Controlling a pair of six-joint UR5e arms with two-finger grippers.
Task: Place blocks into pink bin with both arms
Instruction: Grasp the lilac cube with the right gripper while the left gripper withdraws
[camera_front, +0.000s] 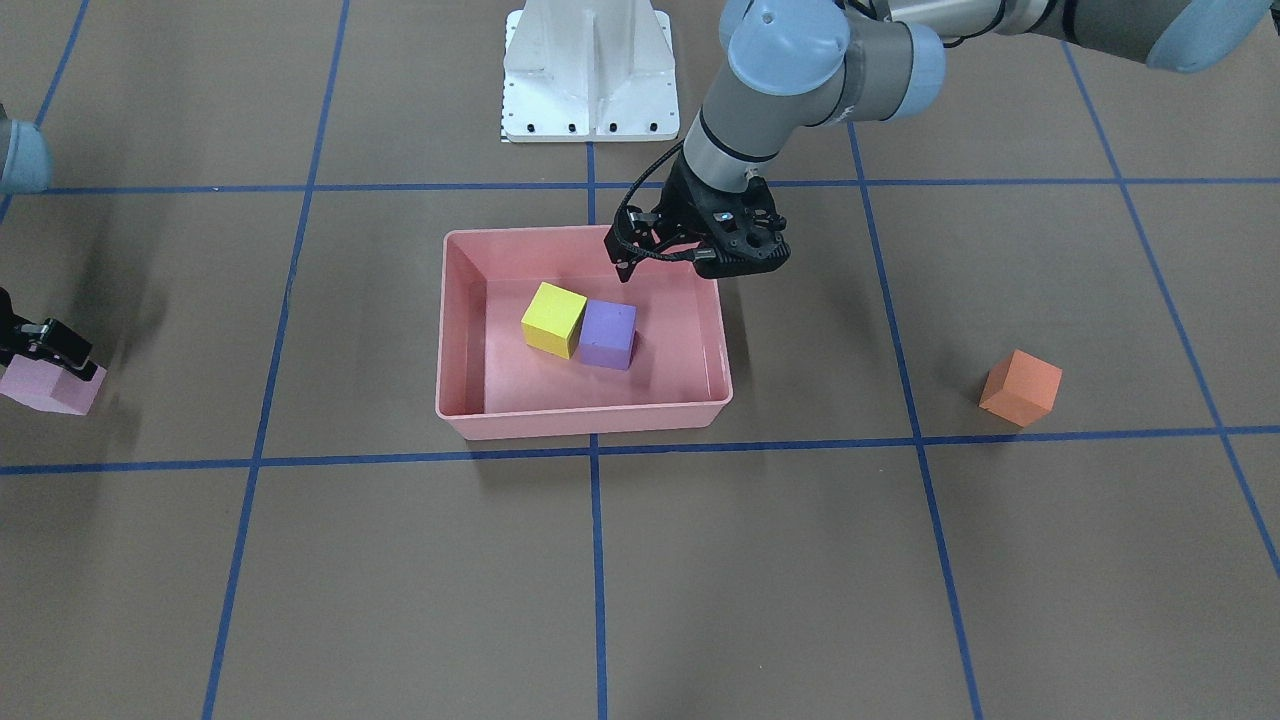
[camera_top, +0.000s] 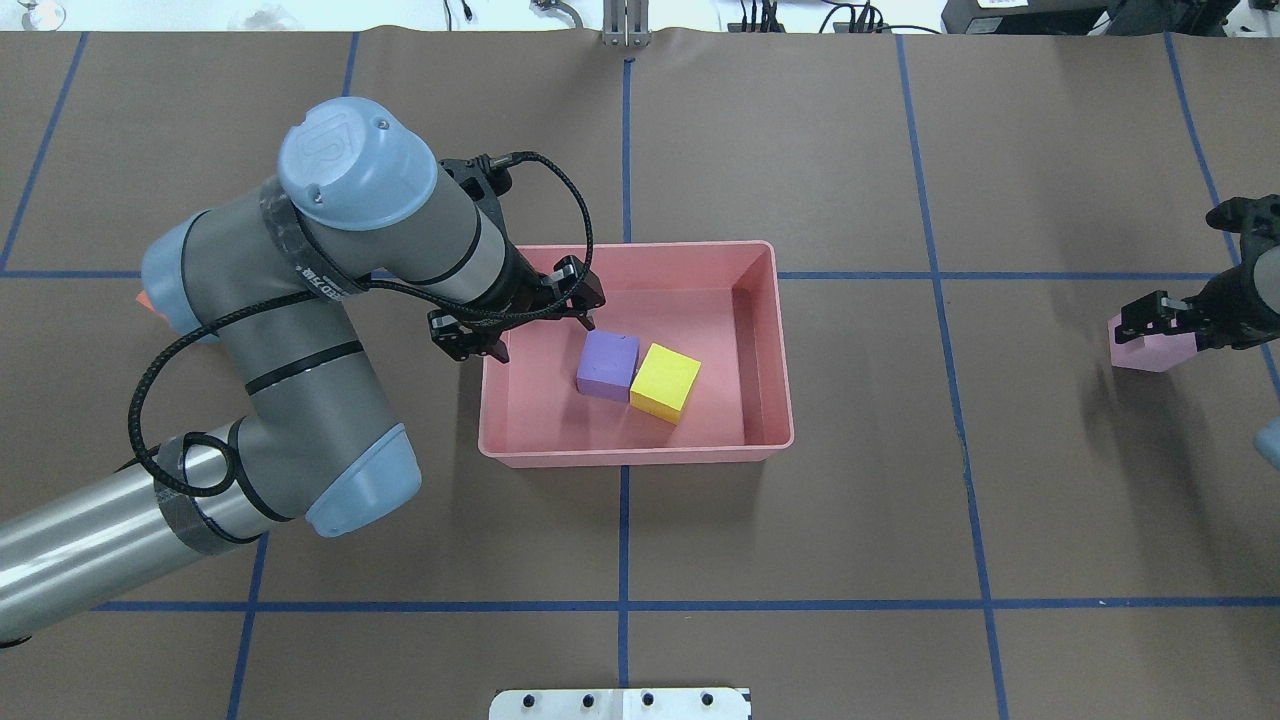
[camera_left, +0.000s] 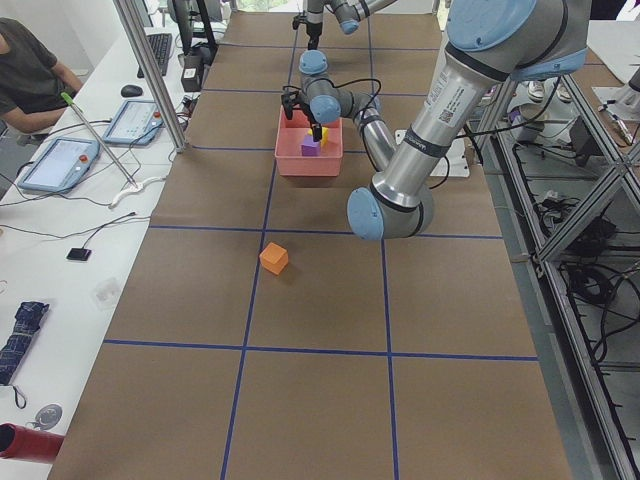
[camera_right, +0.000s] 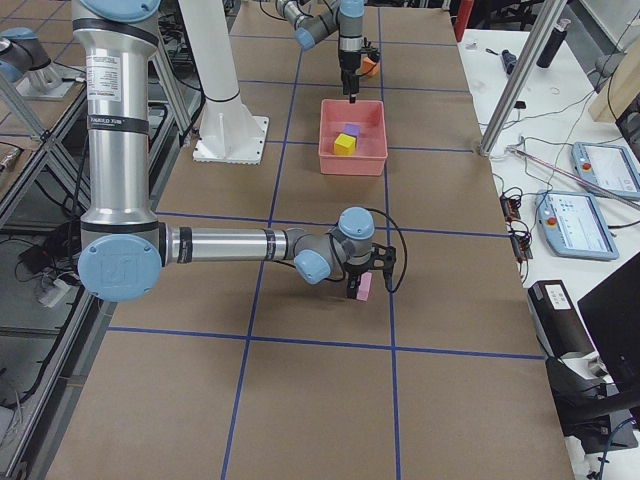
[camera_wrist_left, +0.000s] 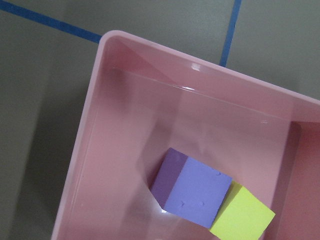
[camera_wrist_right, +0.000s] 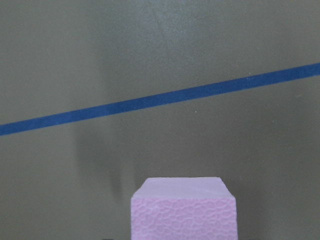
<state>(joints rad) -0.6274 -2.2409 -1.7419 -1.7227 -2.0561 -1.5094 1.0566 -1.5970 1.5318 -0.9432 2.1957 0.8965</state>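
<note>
Counts: 4 blocks, 1 bin, 2 arms, 2 claws. All places are given from the pink bin (camera_top: 640, 456), which sits on the counter (camera_top: 900, 520).

Inside the bin: 2 blocks. The purple block (camera_top: 607, 365) and yellow block (camera_top: 665, 382) rest on the bin floor with sides touching. Purple is toward the robot's left, yellow toward its right.

Over the bin: 1 claw. The left claw (camera_top: 545, 340) hangs above the bin's end on the robot's left, next to the purple block but not touching it. Its fingers are spread and it holds nothing.

Outside the bin: 2 blocks.
- The orange block (camera_front: 1020, 388) is alone on the counter, well apart from the bin on the robot's left side, with nothing touching it.
- The pink block (camera_top: 1150, 355) is well apart from the bin on the robot's right side, farther out than the orange one.

The right claw (camera_top: 1160, 325) is starting to close around the pink block's top part. Cannot tell whether the block is off the counter.
</note>
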